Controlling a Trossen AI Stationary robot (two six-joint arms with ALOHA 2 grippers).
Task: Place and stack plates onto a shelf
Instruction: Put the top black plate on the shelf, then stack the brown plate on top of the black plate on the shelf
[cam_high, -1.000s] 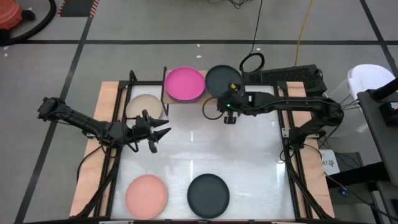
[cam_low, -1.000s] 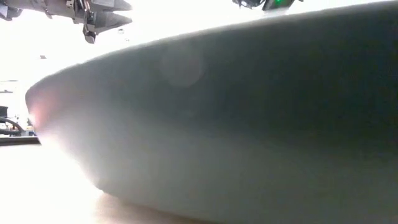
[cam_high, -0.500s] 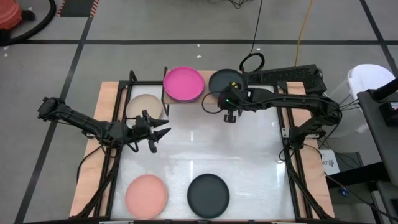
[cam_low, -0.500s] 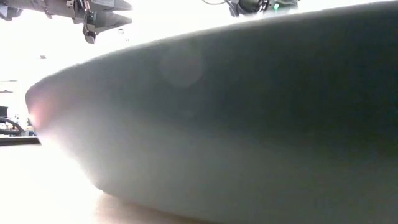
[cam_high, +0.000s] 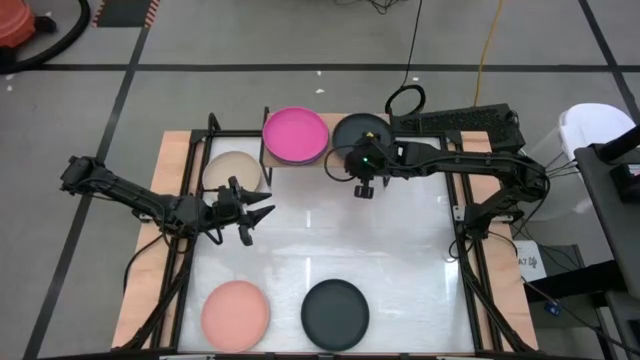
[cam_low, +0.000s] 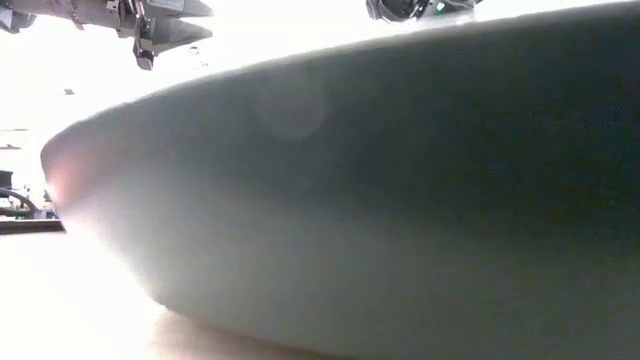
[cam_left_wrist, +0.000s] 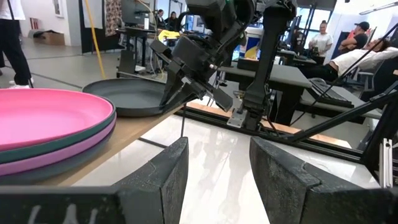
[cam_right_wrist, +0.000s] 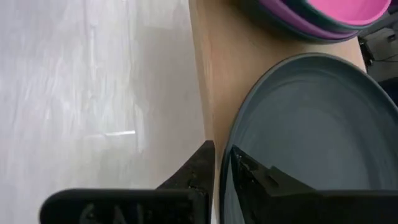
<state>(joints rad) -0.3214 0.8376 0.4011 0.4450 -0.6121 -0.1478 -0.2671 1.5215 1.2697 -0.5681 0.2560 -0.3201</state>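
The shelf (cam_high: 329, 158) stands at the table's far edge. A stack topped by a magenta plate (cam_high: 296, 134) lies on its left half, and a dark teal plate (cam_high: 358, 128) on its right half. My right gripper (cam_high: 362, 166) is at that plate's near rim, shut on it. My left gripper (cam_high: 262, 212) hovers open over the table's left middle, next to a beige plate (cam_high: 230, 172) on the table. A salmon plate (cam_high: 236, 313) and a black plate (cam_high: 335, 313) lie near the near edge. The black plate (cam_low: 350, 200) fills the low view. My right gripper pinches the dark teal plate's near rim (cam_right_wrist: 231, 144), one finger (cam_right_wrist: 194, 174) under it and one (cam_right_wrist: 267, 180) on its upper face. The fingers come from the table's near side, slanting down. The plate lies on the shelf board (cam_right_wrist: 208, 74), its held rim just inside the board's edge.
The magenta stack (cam_left_wrist: 50, 118) sits close beside the dark teal plate (cam_left_wrist: 130, 96) on the shelf. Black frame rails run along the table's left and right sides. The white middle of the table lies between both arms. People and desks show in the room beyond.
My right gripper has shifted slightly toward the table's left, still shut on the dark teal plate, and the plate has come down onto the shelf board beside the magenta stack. My left arm has kept still.
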